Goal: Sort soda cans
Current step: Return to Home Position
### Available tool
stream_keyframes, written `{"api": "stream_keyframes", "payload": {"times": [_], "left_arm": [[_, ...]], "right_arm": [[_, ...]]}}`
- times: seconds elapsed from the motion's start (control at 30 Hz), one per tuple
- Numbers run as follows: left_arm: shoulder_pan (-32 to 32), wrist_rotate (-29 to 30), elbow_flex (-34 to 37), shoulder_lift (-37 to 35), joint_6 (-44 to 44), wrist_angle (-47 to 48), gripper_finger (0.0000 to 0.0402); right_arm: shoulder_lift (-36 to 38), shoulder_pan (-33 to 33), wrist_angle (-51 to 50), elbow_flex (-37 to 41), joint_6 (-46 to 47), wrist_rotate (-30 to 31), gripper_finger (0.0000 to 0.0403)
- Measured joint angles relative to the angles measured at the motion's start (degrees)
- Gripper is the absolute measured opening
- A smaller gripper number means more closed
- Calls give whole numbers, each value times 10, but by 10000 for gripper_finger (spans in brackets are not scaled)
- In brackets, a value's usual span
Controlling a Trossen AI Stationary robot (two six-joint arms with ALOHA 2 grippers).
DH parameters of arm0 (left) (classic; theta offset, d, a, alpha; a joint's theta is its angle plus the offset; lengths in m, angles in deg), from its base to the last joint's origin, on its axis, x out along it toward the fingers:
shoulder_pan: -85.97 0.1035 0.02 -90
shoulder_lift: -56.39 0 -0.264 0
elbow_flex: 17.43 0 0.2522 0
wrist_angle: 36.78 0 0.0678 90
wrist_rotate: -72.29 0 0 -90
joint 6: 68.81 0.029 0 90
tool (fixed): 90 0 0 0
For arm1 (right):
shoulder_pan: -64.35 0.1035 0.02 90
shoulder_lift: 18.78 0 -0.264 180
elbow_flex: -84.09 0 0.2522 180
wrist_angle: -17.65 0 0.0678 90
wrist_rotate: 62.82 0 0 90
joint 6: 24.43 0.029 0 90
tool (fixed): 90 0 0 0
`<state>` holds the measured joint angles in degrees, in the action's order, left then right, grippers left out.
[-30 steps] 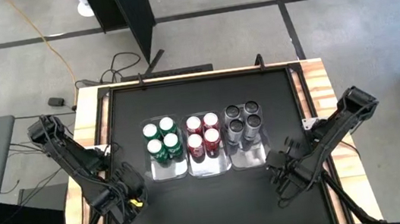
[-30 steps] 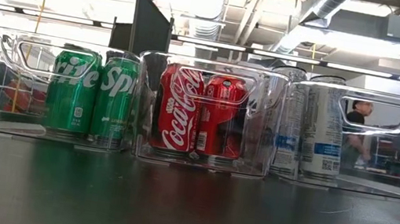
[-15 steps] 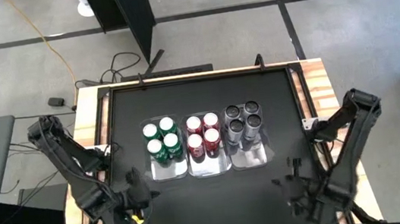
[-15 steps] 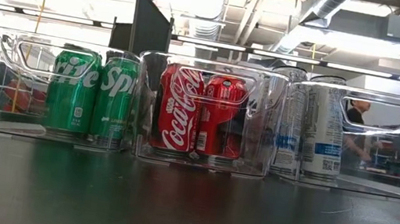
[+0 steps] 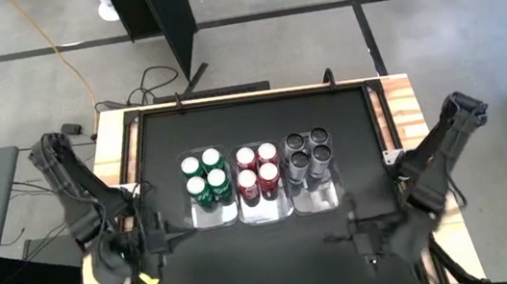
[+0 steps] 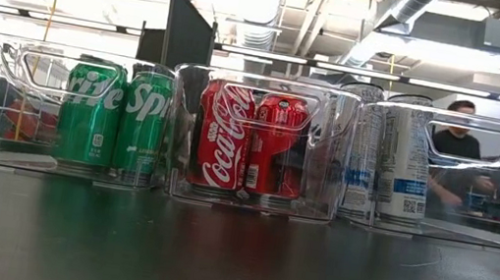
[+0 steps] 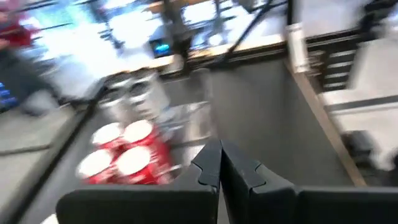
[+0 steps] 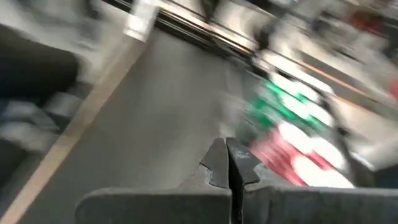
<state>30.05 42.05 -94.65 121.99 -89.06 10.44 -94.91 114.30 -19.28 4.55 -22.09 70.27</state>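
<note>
Three clear trays stand side by side mid-table. The left tray holds green soda cans, the middle tray red cans, and the right tray silver-grey cans. All the cans stand upright on the tray floors. My left gripper is raised over the near left of the table, shut and empty, pointing toward the trays. My right gripper is raised over the near right, also shut and empty.
The black table top lies bare in front of the trays and behind them. Wooden rails run along both sides. Beyond the table a person shows through the right tray, and a dark panel stands on the floor.
Both grippers have risen from near the table top and drawn toward the near edge, tipping from pointing steeply down to nearly level and rolling about their own axes. Both have stayed shut. The right arm has left the low view. The cans and trays have kept still.
</note>
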Motion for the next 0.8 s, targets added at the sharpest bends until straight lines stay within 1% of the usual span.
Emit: {"api": "stream_keyframes", "payload": {"times": [0.07,0.1,0.13,0.17,0.23,0.33,0.43,0.57,0.73,0.8], "left_arm": [[18,-61,57,-34,81,-117,0],[28,-100,88,-51,127,-179,0],[36,-132,117,-69,165,-225,0],[42,-148,145,-91,193,-254,0],[49,-143,191,-147,207,-270,0],[49,-108,258,-254,197,-271,0],[45,-92,318,-366,202,-262,0],[46,-73,390,-513,224,-254,0],[51,-75,465,-643,245,-253,0],[55,-74,482,-655,253,-275,0]], "right_arm": [[24,-49,113,43,-93,-110,1],[37,-73,138,59,-120,-139,1],[50,-95,144,71,-134,-150,1],[66,-116,145,84,-140,-152,1],[107,-152,149,113,-143,-161,1],[186,-188,171,167,-144,-200,1],[286,-194,174,233,-144,-205,0],[446,-201,196,330,-158,-205,0],[629,-214,192,442,-163,-206,0],[688,-220,193,478,-164,-206,0]]}}
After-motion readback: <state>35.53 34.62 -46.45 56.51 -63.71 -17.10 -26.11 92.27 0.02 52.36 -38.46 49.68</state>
